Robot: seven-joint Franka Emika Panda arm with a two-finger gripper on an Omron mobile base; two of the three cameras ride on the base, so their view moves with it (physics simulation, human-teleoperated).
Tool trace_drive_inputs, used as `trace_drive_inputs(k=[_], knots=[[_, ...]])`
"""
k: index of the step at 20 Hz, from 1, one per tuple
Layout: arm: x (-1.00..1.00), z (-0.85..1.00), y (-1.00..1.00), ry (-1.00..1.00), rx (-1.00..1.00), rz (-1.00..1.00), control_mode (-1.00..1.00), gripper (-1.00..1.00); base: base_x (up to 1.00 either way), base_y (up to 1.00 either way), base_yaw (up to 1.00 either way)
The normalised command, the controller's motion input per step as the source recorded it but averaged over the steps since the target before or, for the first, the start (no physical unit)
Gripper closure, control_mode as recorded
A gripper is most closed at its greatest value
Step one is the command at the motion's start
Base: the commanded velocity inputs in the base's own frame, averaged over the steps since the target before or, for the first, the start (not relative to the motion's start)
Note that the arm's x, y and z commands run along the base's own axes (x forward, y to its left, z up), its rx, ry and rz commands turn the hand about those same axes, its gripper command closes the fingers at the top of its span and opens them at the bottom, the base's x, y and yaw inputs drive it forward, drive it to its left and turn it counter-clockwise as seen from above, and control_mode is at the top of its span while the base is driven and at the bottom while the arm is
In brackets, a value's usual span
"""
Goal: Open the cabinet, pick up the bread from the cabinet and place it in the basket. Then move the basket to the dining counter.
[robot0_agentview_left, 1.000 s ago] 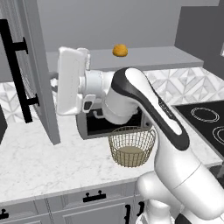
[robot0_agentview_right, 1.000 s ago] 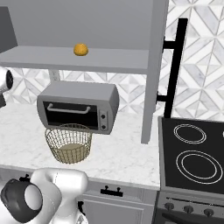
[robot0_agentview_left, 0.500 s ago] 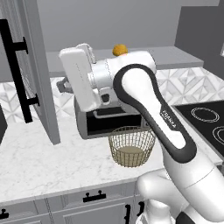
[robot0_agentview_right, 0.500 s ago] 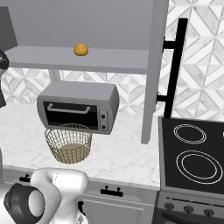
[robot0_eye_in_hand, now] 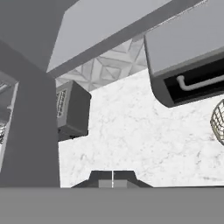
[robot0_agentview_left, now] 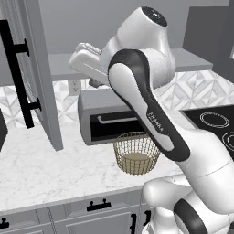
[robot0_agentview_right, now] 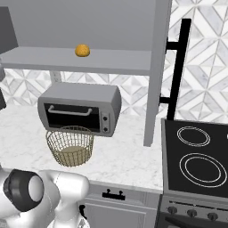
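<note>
The pincer (robot0_eye_in_hand: 112, 174) sits at the bottom centre of the hand view with its two dark tips pressed together and nothing between them, pointing down at the white marble worktop (robot0_eye_in_hand: 131, 135). In that view the toaster oven (robot0_eye_in_hand: 188, 57) fills the upper right, a sliver of the basket (robot0_eye_in_hand: 218, 122) shows at the right edge, and a dark grey boxy appliance (robot0_eye_in_hand: 72, 109) stands at centre left on the worktop. In the left base view the arm's hand is raised in front of the cabinet shelf, upper centre of the frame, above the toaster oven. The cabinet (robot0_agentview_right: 156, 67) stands open, its door with a long black bar handle (robot0_agentview_right: 176, 71) swung out at upper right of the right base view. The bread (robot0_agentview_right: 82, 50) rests on the grey shelf (robot0_agentview_right: 111, 62) inside, upper left of centre. Below it the toaster oven stands on the worktop, and the basket stands just in front of it, left of centre. A black cooktop (robot0_agentview_right: 196, 156) lies at lower right.
</note>
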Motion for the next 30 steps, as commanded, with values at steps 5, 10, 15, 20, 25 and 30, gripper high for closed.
trace_drive_inputs(k=[5,10,15,20,25,30], knots=[[0.04,-0.73,-1.0,-0.42,-0.53,-0.03,-1.0,1.0,0.0,0.0,0.0],[0.03,-0.09,-0.9,-0.54,-0.38,0.03,-1.0,1.0,0.0,0.0,0.0],[0.2,0.38,-0.75,-0.25,-0.2,0.03,-1.0,-1.0,0.0,0.0,0.0],[0.43,0.31,-0.61,0.31,0.02,-0.03,-1.0,-1.0,0.0,0.0,0.0],[0.52,0.21,-0.35,0.17,0.07,0.0,-1.0,-1.0,0.0,0.0,0.0],[0.44,0.01,-0.39,-0.01,0.08,0.0,-1.0,-1.0,0.0,0.0,0.0]])
